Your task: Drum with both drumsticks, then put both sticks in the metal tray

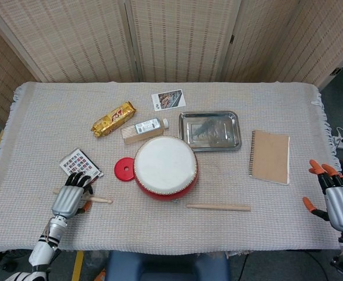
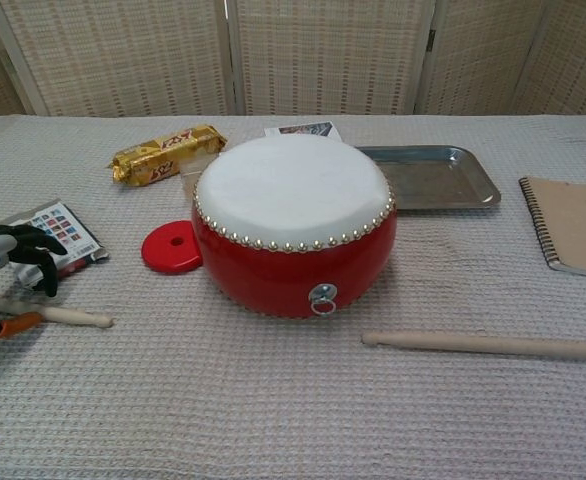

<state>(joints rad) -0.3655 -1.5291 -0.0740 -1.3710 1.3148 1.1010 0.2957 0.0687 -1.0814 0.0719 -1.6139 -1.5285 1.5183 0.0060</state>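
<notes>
The red drum [image 1: 165, 167] [image 2: 293, 232] with a white skin stands mid-table. An empty metal tray [image 1: 209, 130] [image 2: 425, 176] lies just behind it to the right. One drumstick [image 1: 96, 199] [image 2: 75, 318] lies left of the drum; my left hand [image 1: 69, 197] [image 2: 9, 268] hovers over its handle end, fingers curved above it and the thumb on the near side, not closed on it. The other drumstick [image 1: 218, 206] [image 2: 482, 346] lies flat in front of the drum to the right. My right hand [image 1: 338, 202] hangs at the table's right edge, fingers spread, holding nothing.
A card pack [image 1: 79, 165] [image 2: 49, 237] lies just beyond my left hand, with a red disc [image 1: 124, 169] [image 2: 171, 248] beside the drum. Behind are a gold snack bar [image 1: 113, 119], a small bottle [image 1: 143, 127] and a photo card [image 1: 168, 99]. A brown notebook [image 1: 270, 156] lies right.
</notes>
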